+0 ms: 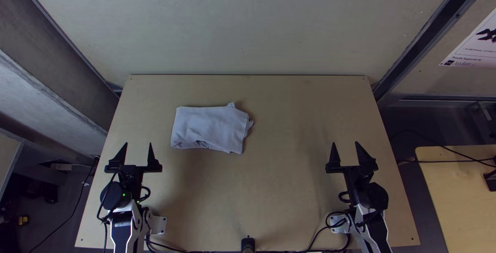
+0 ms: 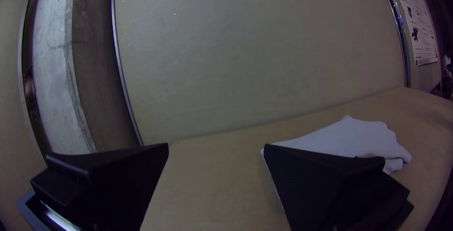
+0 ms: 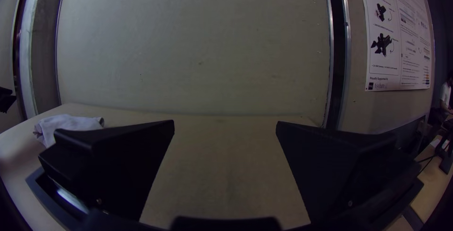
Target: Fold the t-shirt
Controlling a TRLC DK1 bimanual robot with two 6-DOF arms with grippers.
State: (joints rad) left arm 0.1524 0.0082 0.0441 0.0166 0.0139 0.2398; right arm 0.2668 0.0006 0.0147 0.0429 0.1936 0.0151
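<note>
The pale grey-white t-shirt (image 1: 211,128) lies as a compact, roughly rectangular folded bundle, left of the table's middle, with a small corner sticking up at its far edge and loose layers at its right end. Nearer the front left, my left gripper (image 1: 138,156) stands open, apart from the cloth; in the left wrist view the shirt (image 2: 351,139) is partly hidden behind a finger of this gripper (image 2: 216,147). At the right, my right gripper (image 1: 345,152) is open and well away from the shirt. The right wrist view shows the bundle (image 3: 71,123) beyond the fingers of that gripper (image 3: 225,123).
The wooden table (image 1: 289,180) ends at a pale upright panel (image 1: 243,26) along its far edge. Black cables (image 1: 310,248) run along the near edge between the arm bases, beside a small dark post (image 1: 248,243). A second wooden table (image 1: 460,191) stands off to the right.
</note>
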